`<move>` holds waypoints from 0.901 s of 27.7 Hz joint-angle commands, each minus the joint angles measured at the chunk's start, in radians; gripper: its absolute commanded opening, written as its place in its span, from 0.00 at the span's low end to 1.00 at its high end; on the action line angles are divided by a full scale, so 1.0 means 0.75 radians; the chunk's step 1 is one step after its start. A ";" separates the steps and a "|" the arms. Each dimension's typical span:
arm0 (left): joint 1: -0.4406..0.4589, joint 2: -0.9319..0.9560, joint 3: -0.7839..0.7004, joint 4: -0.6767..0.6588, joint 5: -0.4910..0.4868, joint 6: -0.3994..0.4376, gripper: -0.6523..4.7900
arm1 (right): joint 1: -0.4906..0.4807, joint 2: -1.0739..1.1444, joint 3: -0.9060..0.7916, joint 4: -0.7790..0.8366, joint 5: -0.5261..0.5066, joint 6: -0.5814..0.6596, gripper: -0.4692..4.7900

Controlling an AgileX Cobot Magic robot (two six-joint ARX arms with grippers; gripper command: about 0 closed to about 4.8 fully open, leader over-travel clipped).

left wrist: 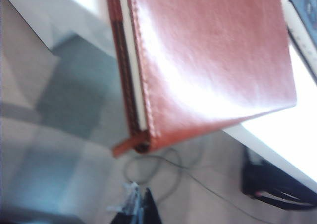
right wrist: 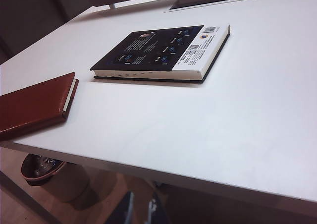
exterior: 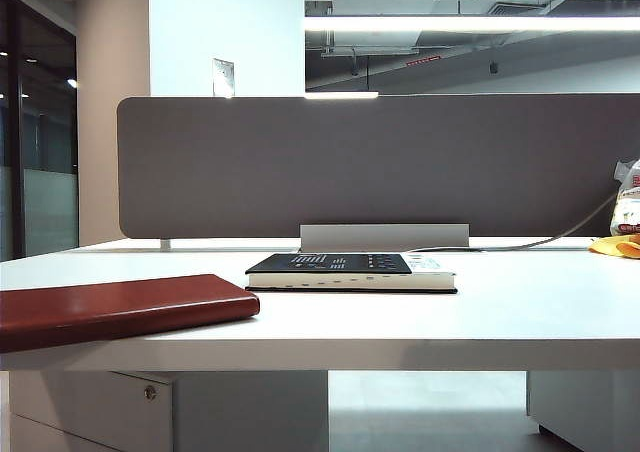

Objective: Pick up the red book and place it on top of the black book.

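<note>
Step in hand: I'm lining up approach, red book not yet grasped.

Left pincer: no fingers showing in any view, reading as fully closed, holding nothing. Red book lying below it, overhanging table edge at near left corner.

Black book lying flat mid-table, apart from red book, nothing on top.

Right pincer: not showing, aperture unclear; both books lying ahead of it.

Next, I judge: opening left pincer, straddling overhanging edge.

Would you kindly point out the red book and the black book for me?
red book (exterior: 120, 310): exterior view, middle of its cover.
black book (right wrist: 153, 48): right wrist view, middle of its dark cover.
</note>
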State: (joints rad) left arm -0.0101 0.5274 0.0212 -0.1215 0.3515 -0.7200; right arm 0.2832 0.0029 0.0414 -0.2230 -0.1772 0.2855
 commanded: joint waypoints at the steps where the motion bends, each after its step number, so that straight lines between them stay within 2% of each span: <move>1: -0.003 0.001 0.001 0.024 0.048 -0.080 0.36 | 0.000 0.000 0.005 0.023 0.000 0.002 0.18; 2: -0.003 0.000 0.001 0.025 0.051 -0.139 0.54 | 0.000 0.000 0.005 0.022 0.000 0.002 0.18; 3: -0.003 0.000 0.001 0.027 0.050 -0.160 0.56 | 0.000 0.000 0.005 0.022 -0.001 0.002 0.18; 6: -0.003 0.001 0.000 0.066 0.049 -0.250 0.56 | 0.000 0.000 0.005 0.019 -0.001 0.002 0.18; 10: -0.003 0.001 0.000 0.075 0.040 -0.289 0.56 | 0.000 0.000 0.005 0.010 -0.001 0.002 0.18; 17: -0.003 0.040 0.001 0.095 0.039 -0.307 0.56 | 0.000 0.000 0.005 0.010 -0.001 0.002 0.18; 25: -0.003 0.130 0.004 0.212 0.041 -0.307 0.56 | 0.001 0.000 0.005 0.010 -0.003 0.003 0.18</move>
State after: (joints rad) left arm -0.0101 0.6109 0.0216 0.0025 0.3824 -0.9478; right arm 0.2832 0.0029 0.0414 -0.2264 -0.1780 0.2855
